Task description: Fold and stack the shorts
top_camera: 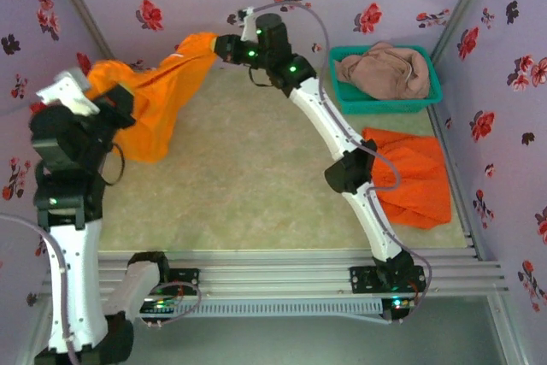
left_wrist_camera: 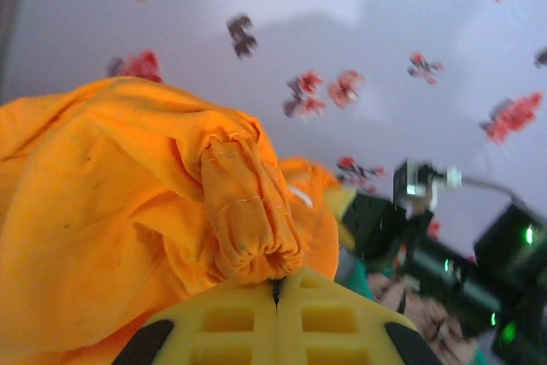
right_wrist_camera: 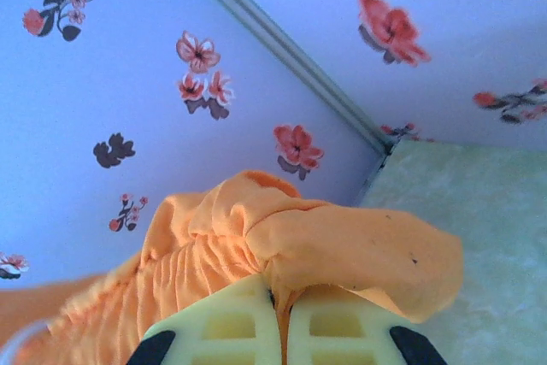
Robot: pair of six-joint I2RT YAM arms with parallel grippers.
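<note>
Your left fingers and right fingers pinch closed on the orange shorts, slung above the far-left tabletop; it's light, limp cloth, best held by its gathered edge.

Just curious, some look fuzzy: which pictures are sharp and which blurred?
Left wrist: bright orange cloth shorts crisp, flowered wall and right arm blurred. Right wrist: mostly sharp, evenly lit. Top external: slightly soft, no glare.

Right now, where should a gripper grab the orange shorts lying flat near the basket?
Probably the near corner of the flat orange shorts, pinched from above, coming from the open middle: the basket blocks the far side, a wall the right.
</note>
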